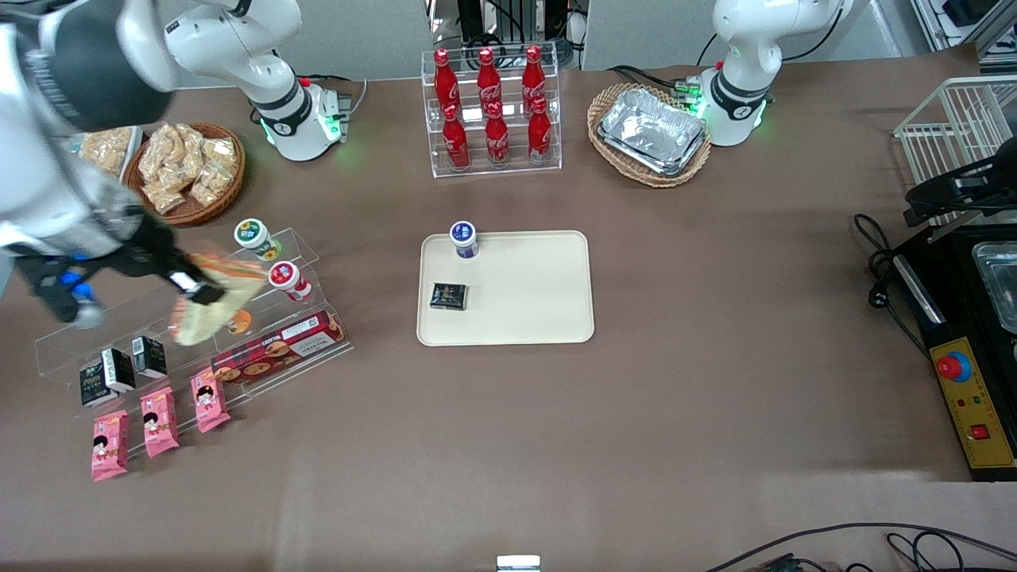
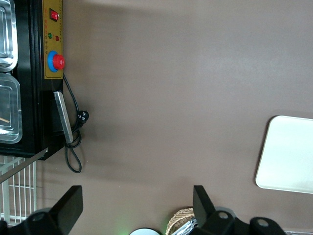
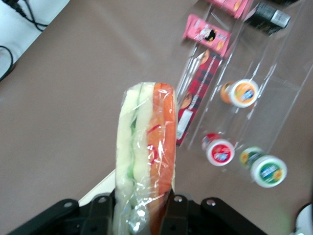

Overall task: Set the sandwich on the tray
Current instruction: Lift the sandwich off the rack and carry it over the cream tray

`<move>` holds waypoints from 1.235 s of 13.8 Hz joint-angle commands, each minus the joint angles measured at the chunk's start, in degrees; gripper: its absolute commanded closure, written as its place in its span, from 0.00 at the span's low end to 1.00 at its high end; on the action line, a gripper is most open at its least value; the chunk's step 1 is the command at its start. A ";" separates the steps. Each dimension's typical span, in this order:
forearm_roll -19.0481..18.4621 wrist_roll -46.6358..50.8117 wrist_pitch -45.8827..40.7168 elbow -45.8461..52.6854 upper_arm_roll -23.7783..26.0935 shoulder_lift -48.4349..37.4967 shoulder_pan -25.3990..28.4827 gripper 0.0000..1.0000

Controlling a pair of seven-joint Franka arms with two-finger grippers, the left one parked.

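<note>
I see the sandwich (image 3: pixel 145 161) pinched tight in my gripper (image 3: pixel 142 205) (wrapped in clear plastic), up above the clear shelf (image 1: pixel 262 318), well apart from the tray (image 1: pixel 524 302) toward the working arm's end.

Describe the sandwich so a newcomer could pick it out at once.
Start at the clear acrylic stepped shelf toward the working arm's end of the table. Above it, the end effector is shut on the sandwich. Only this item is a plastic-wrapped wedge showing pale bread and an orange layer.
</note>
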 commanded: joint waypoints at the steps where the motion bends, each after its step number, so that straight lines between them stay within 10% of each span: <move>1: 0.79 9.38 1.26 1.96 -0.94 2.71 5.77 0.70; 17: 5.00 58.25 24.54 1.87 -0.94 24.40 24.95 0.70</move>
